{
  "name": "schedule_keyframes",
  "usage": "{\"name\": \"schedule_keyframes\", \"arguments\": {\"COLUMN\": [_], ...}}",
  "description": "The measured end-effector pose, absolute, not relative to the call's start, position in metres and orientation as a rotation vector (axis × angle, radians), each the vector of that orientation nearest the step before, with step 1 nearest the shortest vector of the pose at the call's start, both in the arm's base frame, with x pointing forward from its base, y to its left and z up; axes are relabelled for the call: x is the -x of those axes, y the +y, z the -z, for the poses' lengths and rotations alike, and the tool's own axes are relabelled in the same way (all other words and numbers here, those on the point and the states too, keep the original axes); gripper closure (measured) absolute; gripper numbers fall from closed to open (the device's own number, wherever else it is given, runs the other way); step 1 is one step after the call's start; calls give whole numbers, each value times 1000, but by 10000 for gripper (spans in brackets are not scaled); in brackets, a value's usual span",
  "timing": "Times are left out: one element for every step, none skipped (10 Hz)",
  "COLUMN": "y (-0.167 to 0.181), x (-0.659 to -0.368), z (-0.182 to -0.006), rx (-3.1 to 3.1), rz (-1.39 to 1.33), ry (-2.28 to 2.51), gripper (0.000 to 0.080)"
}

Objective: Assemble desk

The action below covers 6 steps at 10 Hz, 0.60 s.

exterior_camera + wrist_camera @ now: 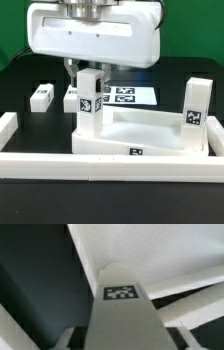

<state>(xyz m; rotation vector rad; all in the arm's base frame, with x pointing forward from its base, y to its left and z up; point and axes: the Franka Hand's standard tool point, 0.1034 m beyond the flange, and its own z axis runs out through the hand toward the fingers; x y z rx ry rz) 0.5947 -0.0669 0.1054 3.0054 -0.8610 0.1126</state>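
**Tool clamped on a leg, pointing straight down**

We see our arm only from the wrist down. Its broad white housing fills the top of the exterior view, over the middle of the tabletop. Our tool points straight down, its two fingers pressed against opposite sides of an upright leg. In the wrist view the jaws stand partly apart, with the leg filling the gap between them.
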Motion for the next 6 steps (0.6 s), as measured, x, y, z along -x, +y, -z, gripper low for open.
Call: {"name": "schedule_keyframes", "arguments": {"y": [-69,-69,-68,-68,-65,-60], "x": [-593,-593,-593,-593,-592,-586], "z": [-105,-105,-105,-105,-111,-121], "rx": [-2985,-2991,-2991,-2991,-2986,-2987], "rz": [-105,-106,-106,-106,-110,-112], "ry": [-925,-907,-906,-907,-948,-995], "gripper": [505,505,333,210,210,158]}}
